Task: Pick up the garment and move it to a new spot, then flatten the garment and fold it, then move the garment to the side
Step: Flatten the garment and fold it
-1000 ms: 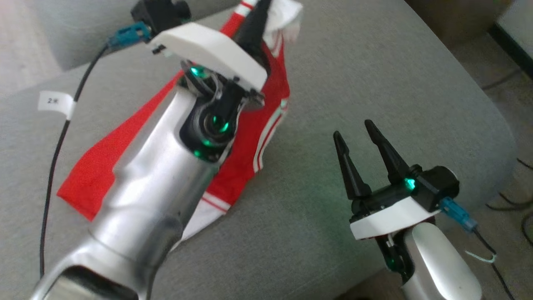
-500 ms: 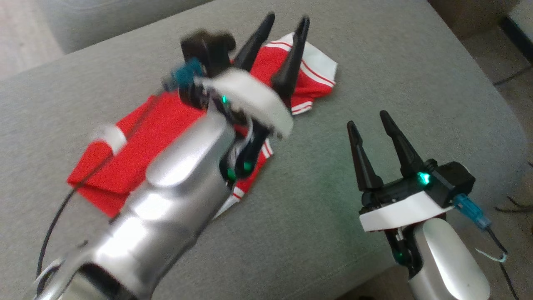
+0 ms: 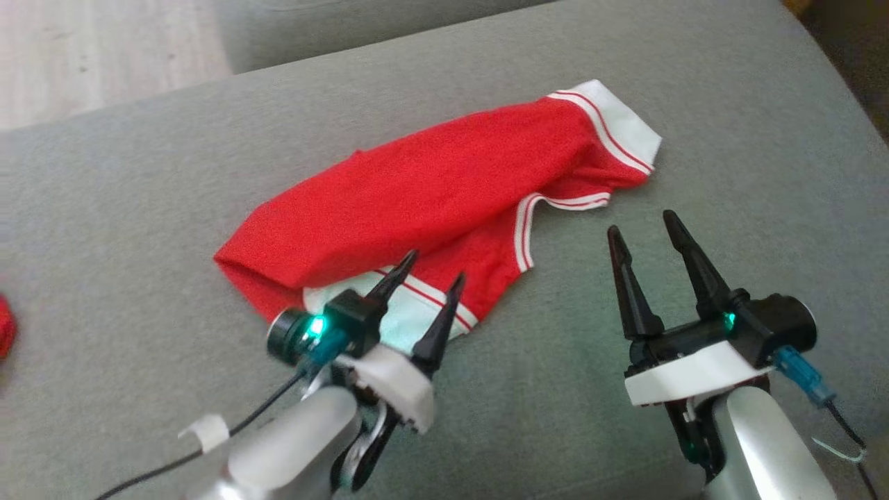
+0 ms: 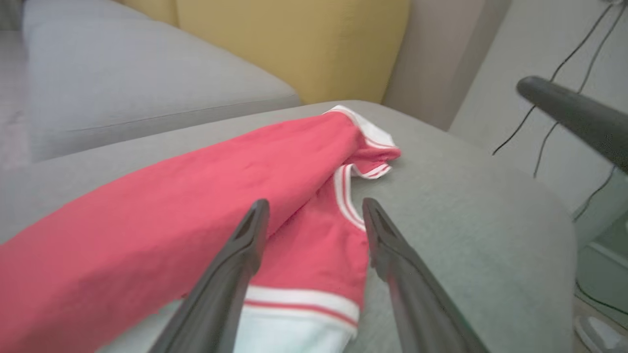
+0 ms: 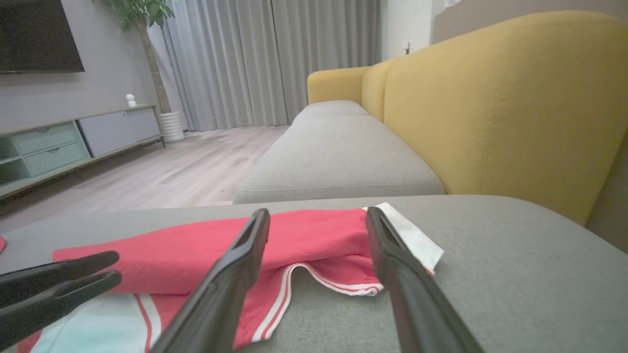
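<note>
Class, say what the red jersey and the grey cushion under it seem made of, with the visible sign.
Jersey: likely thin synthetic knit, matte; it drapes in soft folds with fine grain. Cushion: likely woven upholstery cloth, matte; flecked grey texture.

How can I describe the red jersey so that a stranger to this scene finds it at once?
Look at the wide grey fabric seat cushion. Near its middle lies a folded red jersey. Unlike the small plain red cloth at the head view's left edge, it has white sleeve ends with red stripes.
</note>
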